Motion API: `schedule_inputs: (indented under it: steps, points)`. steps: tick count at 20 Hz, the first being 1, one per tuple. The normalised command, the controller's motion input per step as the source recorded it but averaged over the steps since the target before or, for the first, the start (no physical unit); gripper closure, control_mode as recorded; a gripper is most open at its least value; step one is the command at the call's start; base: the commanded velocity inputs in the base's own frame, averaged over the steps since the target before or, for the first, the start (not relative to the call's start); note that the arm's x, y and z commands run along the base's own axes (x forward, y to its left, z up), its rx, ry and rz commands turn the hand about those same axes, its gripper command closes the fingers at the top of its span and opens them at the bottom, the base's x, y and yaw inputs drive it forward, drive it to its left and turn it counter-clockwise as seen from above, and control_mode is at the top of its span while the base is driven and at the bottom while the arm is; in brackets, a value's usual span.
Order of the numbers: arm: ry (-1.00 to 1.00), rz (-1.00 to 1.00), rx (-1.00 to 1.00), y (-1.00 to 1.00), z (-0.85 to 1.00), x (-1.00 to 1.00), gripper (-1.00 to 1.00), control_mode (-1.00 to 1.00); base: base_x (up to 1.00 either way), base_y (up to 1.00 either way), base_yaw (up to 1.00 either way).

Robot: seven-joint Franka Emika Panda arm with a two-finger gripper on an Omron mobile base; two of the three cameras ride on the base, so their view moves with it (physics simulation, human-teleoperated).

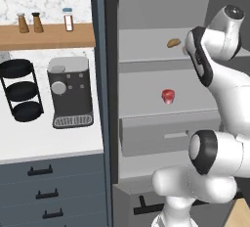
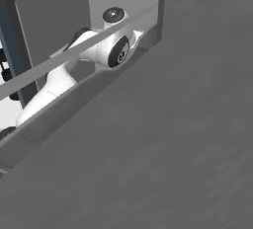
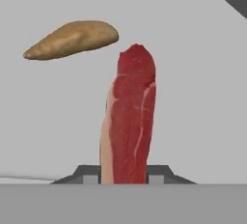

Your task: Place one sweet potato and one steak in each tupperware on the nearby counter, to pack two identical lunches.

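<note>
In the hand view a long red steak [image 3: 129, 121] with a pale fat edge stands upright between my two dark fingertips. My gripper [image 3: 124, 177] is shut on the steak's lower end. Beyond it, up and to the left, a brown sweet potato [image 3: 72, 39] lies on the grey shelf. The left base view shows that sweet potato [image 1: 173, 42] on the upper shelf of an open grey cabinet, with my arm reaching in beside it. The white counter [image 1: 44, 138] lies left of the cabinet. The tupperware is out of view.
A small red item [image 1: 168, 96] sits on the cabinet's lower shelf above a grey drawer [image 1: 161, 135]. On the counter stand a dark coffee machine [image 1: 71, 91] and a black three-tier rack [image 1: 20, 89]. A wooden wall shelf [image 1: 49, 35] carries shakers.
</note>
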Motion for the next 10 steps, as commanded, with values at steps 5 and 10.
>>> schedule_inputs:
  steps: [5, 10]
  points:
    - [0.0, -0.02, 0.0, 0.38, 0.07, -1.0, 1.0, -1.0, 0.0, 0.0, 0.0]
    - [0.03, -0.01, 0.01, 0.37, -0.01, -1.0, 1.0, -1.0, 0.0, 0.0, 0.0]
